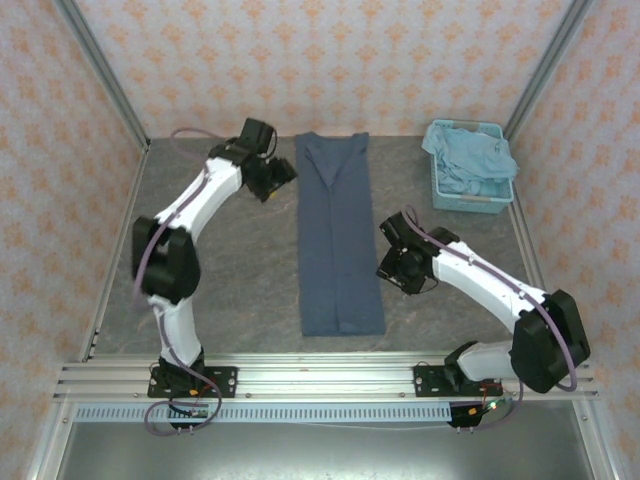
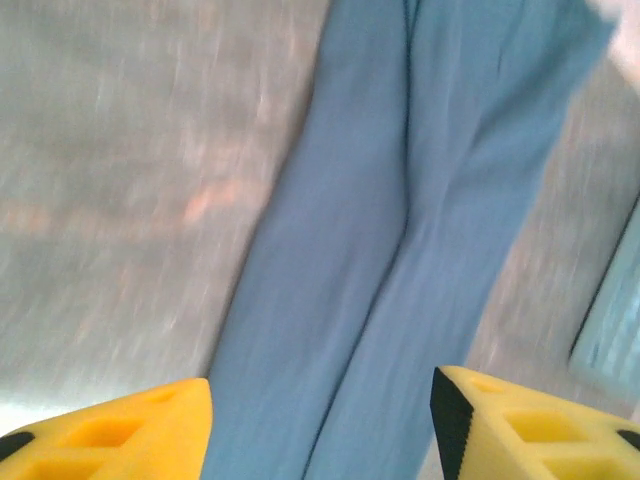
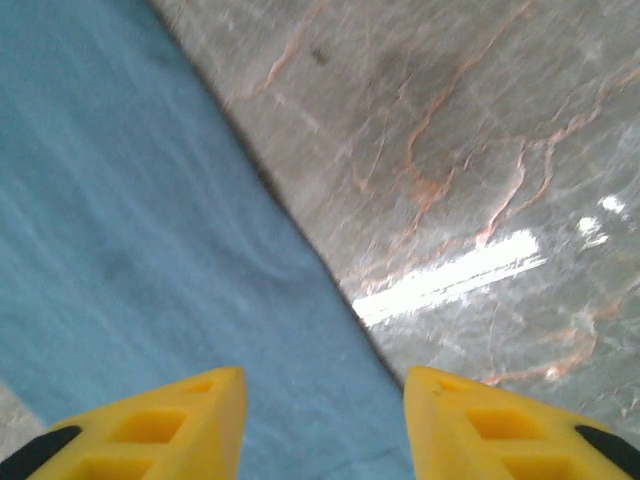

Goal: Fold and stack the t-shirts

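Note:
The dark slate-blue t-shirt (image 1: 338, 235) lies down the middle of the table as a long narrow strip, both sides folded in to a centre seam. My left gripper (image 1: 277, 178) hovers open just left of its far end; in the left wrist view the shirt (image 2: 400, 230) stretches away between my yellow fingertips (image 2: 120, 435). My right gripper (image 1: 398, 270) is open beside the shirt's right edge, near its middle; the right wrist view has that edge (image 3: 150, 250) running diagonally between the fingers. The pale sky-blue t-shirt (image 1: 478, 160) is crumpled in the basket.
The light blue slatted basket (image 1: 470, 198) stands at the far right corner of the grey marbled table (image 1: 230, 290). Patterned walls and metal frame posts enclose the table on three sides. A metal rail runs along the near edge.

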Tool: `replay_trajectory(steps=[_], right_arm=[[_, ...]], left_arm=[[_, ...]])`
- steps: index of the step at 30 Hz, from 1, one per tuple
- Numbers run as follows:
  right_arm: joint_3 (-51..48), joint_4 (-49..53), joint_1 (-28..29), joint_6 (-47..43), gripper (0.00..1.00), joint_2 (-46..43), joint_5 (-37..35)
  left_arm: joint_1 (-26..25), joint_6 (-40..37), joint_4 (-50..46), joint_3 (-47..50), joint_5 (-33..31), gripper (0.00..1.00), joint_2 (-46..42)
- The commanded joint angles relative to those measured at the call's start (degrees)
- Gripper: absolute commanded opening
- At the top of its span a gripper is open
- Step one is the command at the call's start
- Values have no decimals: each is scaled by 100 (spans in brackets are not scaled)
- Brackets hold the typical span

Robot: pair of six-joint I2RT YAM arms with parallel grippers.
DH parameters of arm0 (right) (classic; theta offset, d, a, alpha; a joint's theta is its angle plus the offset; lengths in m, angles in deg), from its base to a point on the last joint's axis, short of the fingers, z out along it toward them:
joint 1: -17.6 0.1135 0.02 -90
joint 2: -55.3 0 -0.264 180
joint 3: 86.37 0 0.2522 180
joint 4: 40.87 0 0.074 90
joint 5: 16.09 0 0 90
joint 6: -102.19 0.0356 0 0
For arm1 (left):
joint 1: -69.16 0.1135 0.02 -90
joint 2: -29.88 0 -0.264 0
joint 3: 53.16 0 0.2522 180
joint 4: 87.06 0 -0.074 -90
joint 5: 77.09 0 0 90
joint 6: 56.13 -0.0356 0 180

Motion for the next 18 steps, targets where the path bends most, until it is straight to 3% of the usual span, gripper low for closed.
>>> replay_trajectory(steps=[1,5,10,18], right_arm=[[-239,290,-13,-558,50,-261,748],[-597,66,48,-645,52,-259,1496],[-957,-302,197,-604,53,-21,2008],[-1295,-410,207,-566,52,8,2026]], left_arm=[[-487,-447,-542,1853,1118,57,-727],[-1175,-195,-380,3470,1651,61,-1693],[-1976,1028,905,4751,1830,63,-2270],[-2514,1797,1727,5205,1483,58,-2199]])
